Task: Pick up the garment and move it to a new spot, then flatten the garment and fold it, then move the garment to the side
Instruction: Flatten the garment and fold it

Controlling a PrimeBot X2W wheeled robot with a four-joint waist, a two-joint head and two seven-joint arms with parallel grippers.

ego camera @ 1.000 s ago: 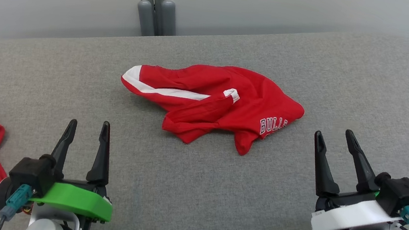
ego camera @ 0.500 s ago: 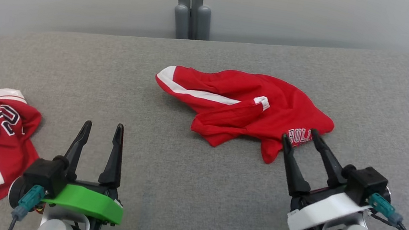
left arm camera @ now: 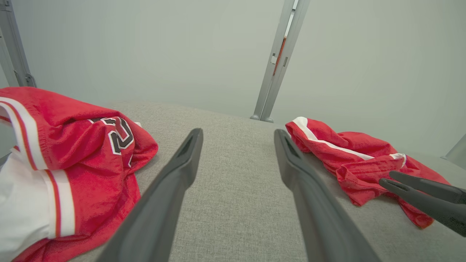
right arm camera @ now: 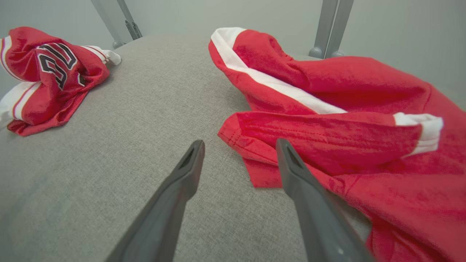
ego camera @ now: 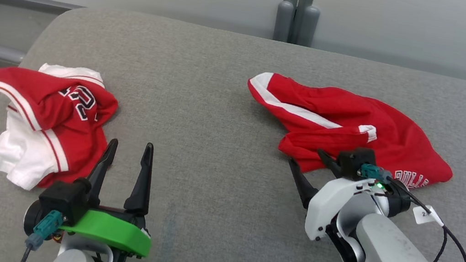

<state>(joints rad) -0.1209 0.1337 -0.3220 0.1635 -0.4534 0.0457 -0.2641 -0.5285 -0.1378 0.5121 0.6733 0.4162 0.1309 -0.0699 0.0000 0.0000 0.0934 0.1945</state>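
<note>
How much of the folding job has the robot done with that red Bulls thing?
Nothing looks done yet: the red garment lies crumpled on the gray cushion. In hand: the right gripper, open, is at its near edge, one finger over the cloth, nothing grasped. The left gripper is open, apart from it. Left: lifting, moving, flattening, folding, setting aside.
</note>
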